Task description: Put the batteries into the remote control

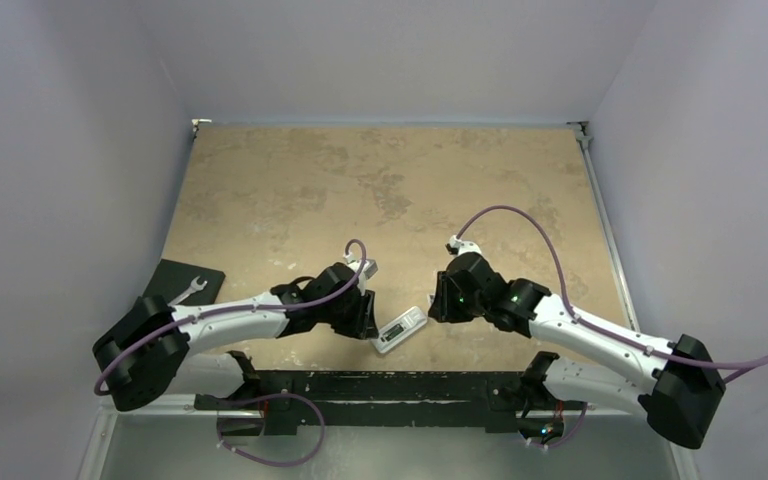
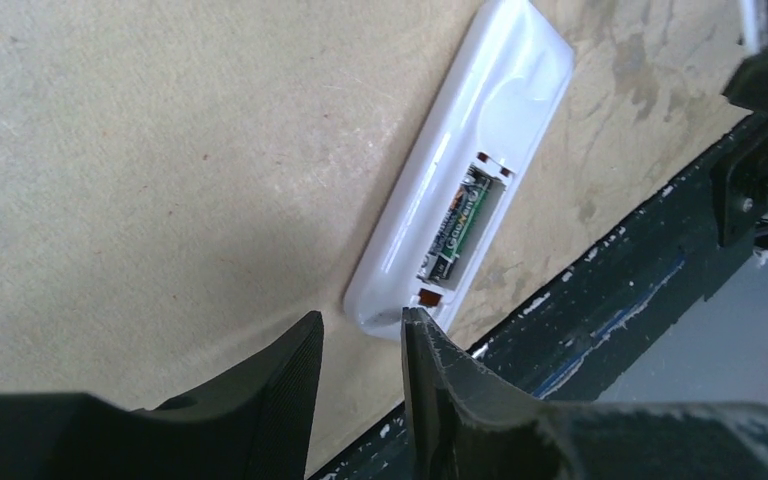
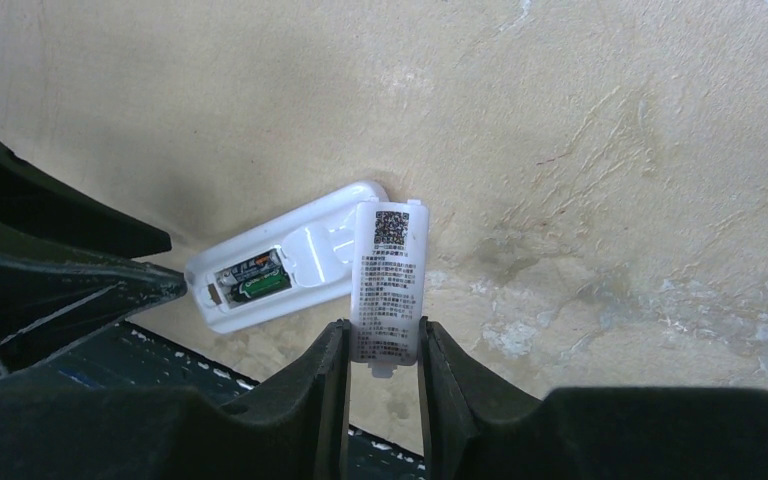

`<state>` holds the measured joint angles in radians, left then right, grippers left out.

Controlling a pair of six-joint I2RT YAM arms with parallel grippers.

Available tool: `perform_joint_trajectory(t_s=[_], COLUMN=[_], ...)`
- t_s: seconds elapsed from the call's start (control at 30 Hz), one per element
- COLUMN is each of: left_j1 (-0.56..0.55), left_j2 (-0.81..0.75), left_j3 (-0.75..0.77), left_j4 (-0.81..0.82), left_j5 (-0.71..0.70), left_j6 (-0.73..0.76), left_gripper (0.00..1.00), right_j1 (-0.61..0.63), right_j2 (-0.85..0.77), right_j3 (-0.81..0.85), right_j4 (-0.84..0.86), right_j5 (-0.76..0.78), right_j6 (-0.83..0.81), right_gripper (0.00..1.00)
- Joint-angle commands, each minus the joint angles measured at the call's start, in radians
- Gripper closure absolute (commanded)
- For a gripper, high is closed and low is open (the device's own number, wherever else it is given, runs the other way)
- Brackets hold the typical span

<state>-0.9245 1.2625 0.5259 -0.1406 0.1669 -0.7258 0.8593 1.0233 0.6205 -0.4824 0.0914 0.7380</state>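
Note:
The white remote control (image 1: pixel 401 329) lies face down near the table's front edge with its battery bay uncovered. Two dark batteries (image 3: pixel 250 278) sit side by side inside the bay; the left wrist view shows the batteries (image 2: pixel 460 225) with a green label. My right gripper (image 3: pixel 383 335) is shut on a white battery cover (image 3: pixel 390 285) printed with text and a QR code, held just over the remote control (image 3: pixel 280 265) on its right. My left gripper (image 2: pixel 360 320) stands open and holds nothing, its fingertips right at the near end of the remote control (image 2: pixel 460 160).
A black bar (image 1: pixel 380 385) runs along the table's near edge, just beside the remote. A silver wrench (image 1: pixel 192 289) rests on a black pad (image 1: pixel 175 275) at the left edge. Pale walls enclose the table on three sides.

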Motion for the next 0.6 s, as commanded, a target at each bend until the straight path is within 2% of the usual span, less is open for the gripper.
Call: perform_joint_trajectory(t_s=[0.0,0.23,0.3,0.37,0.57], left_j1=[-0.002,-0.002,-0.002,-0.002,-0.004], left_j2=[0.027,0.060,0.074,0.083,0.120], left_j3=[0.042,0.042,0.043,0.042,0.041], left_j4=[-0.015,-0.017,-0.017,-0.011,0.012], left_j5=[-0.058,-0.082,-0.085,-0.081,-0.045], left_j6=[-0.017,-0.007,-0.002,0.001,0.014], left_gripper=[0.67,0.81,0.87,0.99,1.00], right_j1=[0.009,0.010,0.010,0.010,0.010], right_j2=[-0.030,-0.026,-0.018,-0.009,0.007], right_j3=[0.003,-0.002,-0.002,-0.002,-0.004], right_j4=[-0.010,-0.004,0.003,0.010,0.019], right_j5=[0.027,0.029,0.027,0.025,0.027], right_j6=[0.021,0.021,0.020,0.018,0.014], right_gripper=[1.00,1.00,1.00,1.00,1.00])
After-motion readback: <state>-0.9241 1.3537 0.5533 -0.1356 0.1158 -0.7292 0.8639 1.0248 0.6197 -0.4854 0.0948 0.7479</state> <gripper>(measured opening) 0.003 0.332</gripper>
